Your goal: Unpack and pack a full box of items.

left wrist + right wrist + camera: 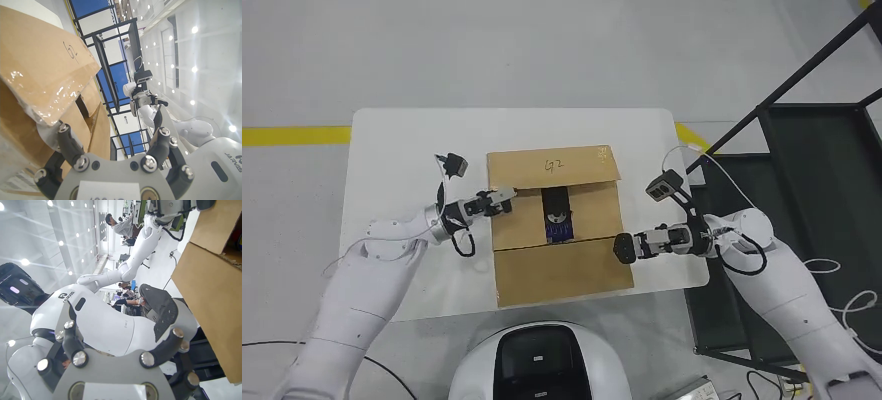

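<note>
The cardboard box [557, 270] sits in the middle of the top view on a white table [392, 150], its flaps folded inward over the top. Between them is only a narrow slot at the centre, where a blue item [559, 231] lies with something dark just above it; the rest of the contents are hidden. The left pincer [504, 198] [110, 117] is at the box's left edge, fingers spread and holding nothing, one finger [64, 132] just beside the taped edge of a flap [47, 81]. The right pincer [624, 248] [113, 306] is at the lower right edge, also spread wide and empty, close to the box wall. The likely trouble: with so small an opening, a reach could snag on cardboard, or a sideways push could slide the box across the table. The glossy tape may also slip from a grip.
</note>
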Motion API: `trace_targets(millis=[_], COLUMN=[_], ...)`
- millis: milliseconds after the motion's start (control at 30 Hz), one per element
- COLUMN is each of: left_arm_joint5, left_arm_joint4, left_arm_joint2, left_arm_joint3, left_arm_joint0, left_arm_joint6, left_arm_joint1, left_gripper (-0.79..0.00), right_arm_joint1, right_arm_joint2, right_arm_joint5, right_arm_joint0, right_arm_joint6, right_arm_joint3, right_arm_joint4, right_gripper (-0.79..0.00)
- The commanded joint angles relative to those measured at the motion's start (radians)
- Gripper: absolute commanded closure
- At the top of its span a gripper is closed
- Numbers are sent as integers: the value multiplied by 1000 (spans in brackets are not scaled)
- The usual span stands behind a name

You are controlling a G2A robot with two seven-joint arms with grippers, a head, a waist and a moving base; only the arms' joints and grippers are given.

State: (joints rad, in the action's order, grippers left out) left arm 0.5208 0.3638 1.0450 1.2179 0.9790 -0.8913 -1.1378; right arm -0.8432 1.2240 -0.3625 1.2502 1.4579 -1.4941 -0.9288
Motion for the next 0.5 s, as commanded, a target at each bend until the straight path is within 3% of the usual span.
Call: trace_targets(millis=[0,300,467], left_arm_joint5=[8,-11,-45], left_arm_joint4=[18,82,117], left_arm_joint2=[3,18,-15], left_arm_joint3=[-6,0,-71], left_arm_joint0=[-15,-103,-200], left_arm_joint6=[19,38,79], left_arm_joint1=[-4,-18,-43], left_gripper=[-785,-785,-785], right_arm_joint1=[-4,-22,-32], right_arm_joint2=[5,23,28], right_arm_joint5=[3,16,21], right_arm_joint0=[1,-1,-6], right_arm_joint6=[3,16,21], right_arm_joint3=[6,25,34], right_arm_joint4=[2,10,20], right_gripper=[-785,-785,-785])
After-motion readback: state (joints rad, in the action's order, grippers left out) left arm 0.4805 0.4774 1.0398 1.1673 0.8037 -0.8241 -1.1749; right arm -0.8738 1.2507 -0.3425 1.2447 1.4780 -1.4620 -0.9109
